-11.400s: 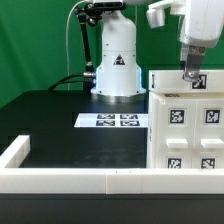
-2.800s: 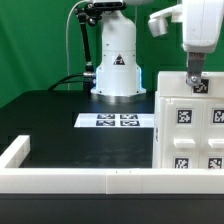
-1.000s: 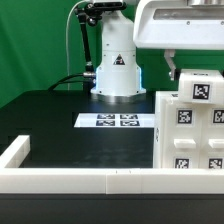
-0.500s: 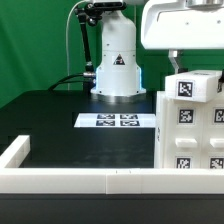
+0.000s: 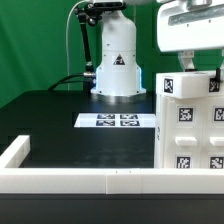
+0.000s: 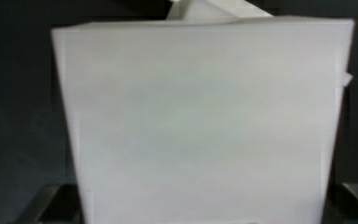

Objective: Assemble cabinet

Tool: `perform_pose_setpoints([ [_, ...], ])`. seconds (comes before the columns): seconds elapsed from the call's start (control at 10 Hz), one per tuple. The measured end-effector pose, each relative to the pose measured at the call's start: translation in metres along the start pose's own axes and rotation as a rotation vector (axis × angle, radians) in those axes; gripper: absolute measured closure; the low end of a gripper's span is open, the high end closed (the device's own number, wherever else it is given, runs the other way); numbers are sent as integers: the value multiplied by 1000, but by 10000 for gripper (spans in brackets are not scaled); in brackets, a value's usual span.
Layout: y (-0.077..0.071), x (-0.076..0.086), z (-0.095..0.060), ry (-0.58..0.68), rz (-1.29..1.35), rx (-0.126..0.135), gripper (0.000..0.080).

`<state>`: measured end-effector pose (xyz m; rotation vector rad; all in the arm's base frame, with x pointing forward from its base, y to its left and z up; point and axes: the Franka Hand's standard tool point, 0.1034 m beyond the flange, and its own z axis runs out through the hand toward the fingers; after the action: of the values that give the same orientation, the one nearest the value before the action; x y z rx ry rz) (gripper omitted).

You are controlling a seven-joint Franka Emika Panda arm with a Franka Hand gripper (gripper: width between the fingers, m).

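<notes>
The cabinet [image 5: 186, 135], a big white box with square black-and-white tags, stands at the exterior view's right. A smaller white tagged block [image 5: 190, 85] sits level along its top edge. My gripper [image 5: 193, 68] comes down from above with one finger on each side of this block and is shut on it. In the wrist view the block's plain white face [image 6: 194, 110] fills almost the whole picture. My dark fingers [image 6: 51, 205] show only at its two lower corners. Whether the block rests on the cabinet or hangs just above it I cannot tell.
The marker board [image 5: 115, 121] lies flat on the black table in front of the arm's white base [image 5: 115, 60]. A low white border rail [image 5: 80, 178] runs along the table's near edge and turns back at the exterior view's left.
The gripper has swung toward the exterior view's right with the block in it. The block has turned about the upright, staying level.
</notes>
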<state>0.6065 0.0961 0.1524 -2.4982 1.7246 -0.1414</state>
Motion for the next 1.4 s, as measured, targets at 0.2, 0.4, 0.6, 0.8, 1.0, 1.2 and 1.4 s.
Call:
perform_pose_setpoints([
  [0.2,0,-1,0,-20,155,6,236],
  [0.4,-2,0,0,-50,382,11,236],
  [0.6,-2,0,0,-71,528,11,236],
  [0.8,-2,1,0,-82,670,8,236],
  [1.0,-3,2,-1,-97,750,8,236],
  [1.2,-4,-1,-1,-113,759,11,236],
  [1.4,-4,-3,0,-115,743,11,26],
])
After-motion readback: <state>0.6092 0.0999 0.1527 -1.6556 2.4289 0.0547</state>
